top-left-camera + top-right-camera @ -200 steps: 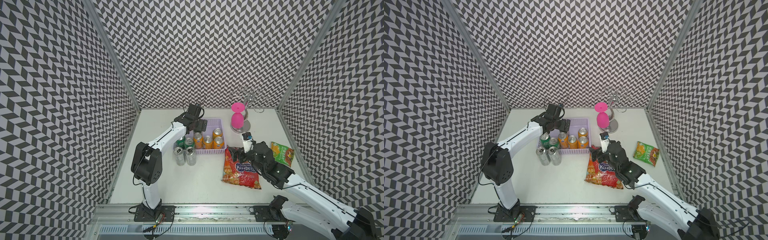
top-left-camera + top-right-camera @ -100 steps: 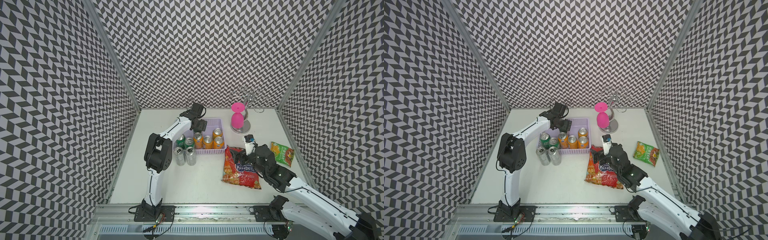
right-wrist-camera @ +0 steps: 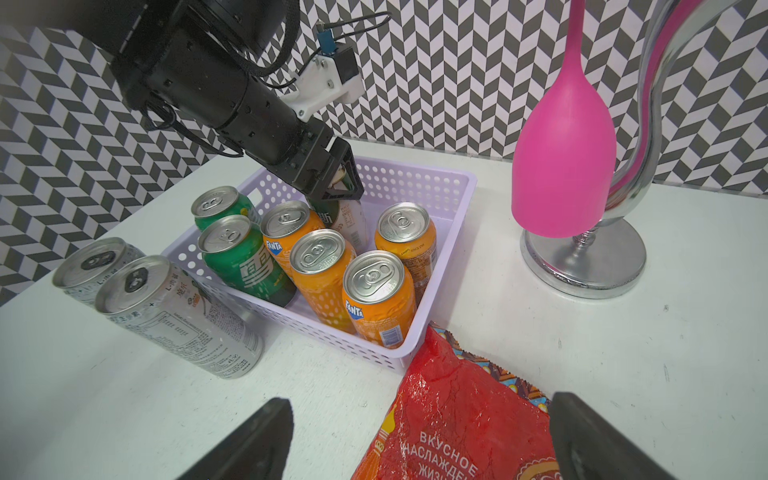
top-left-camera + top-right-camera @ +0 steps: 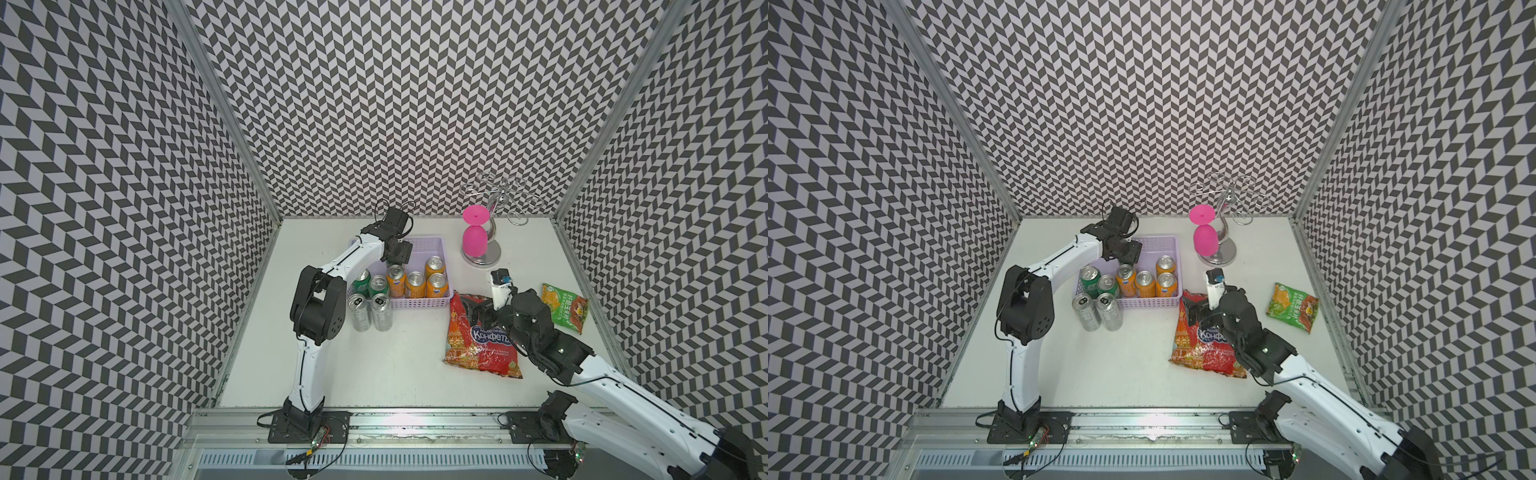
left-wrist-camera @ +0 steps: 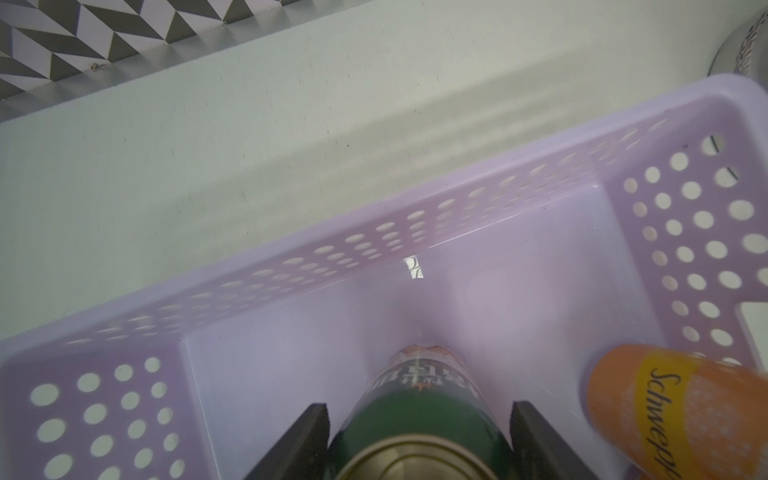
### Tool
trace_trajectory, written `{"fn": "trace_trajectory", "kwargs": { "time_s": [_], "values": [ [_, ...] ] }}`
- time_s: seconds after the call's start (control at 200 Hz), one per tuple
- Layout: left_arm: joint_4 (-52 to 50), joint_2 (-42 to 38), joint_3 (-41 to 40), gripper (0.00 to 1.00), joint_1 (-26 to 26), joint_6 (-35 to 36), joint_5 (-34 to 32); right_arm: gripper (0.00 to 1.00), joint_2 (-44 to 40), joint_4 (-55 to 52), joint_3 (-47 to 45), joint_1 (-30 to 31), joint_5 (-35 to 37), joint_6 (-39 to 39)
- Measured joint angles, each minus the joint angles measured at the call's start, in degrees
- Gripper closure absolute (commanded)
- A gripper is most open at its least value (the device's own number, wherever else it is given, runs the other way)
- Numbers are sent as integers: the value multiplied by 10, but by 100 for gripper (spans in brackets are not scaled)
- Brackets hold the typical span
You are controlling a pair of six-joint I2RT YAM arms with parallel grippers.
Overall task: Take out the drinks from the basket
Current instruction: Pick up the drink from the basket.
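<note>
The lilac basket [image 4: 420, 304] holds several orange cans [image 4: 437, 285] and two green cans [image 4: 378, 285]. At its back row my left gripper [image 5: 419, 409] reaches down inside, shut on the dark green can [image 3: 345, 220] with a gold top; both fingers press its sides in the left wrist view. Two slim silver cans [image 4: 381, 311] stand on the table just outside the basket's front left corner. My right gripper [image 3: 415, 415] hangs open over the top end of the red snack bag [image 4: 478, 349], holding nothing.
A pink plastic glass [image 4: 473, 239] hangs upside down on a chrome stand [image 4: 494, 257] right of the basket. A green snack bag [image 4: 564, 306] lies near the right wall. The back wall is close behind the basket.
My left gripper has dropped into the back of the basket and its jaws have narrowed onto the dark green can. The right gripper has shifted only slightly and stays open.
</note>
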Motion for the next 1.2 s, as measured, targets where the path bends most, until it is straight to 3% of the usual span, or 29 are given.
{"fn": "trace_trajectory", "kwargs": {
  "time_s": [1.202],
  "values": [
    [-52, -111, -11, 38, -16, 5, -16, 1, -28, -1, 3, 0, -7, 25]
  ]
}}
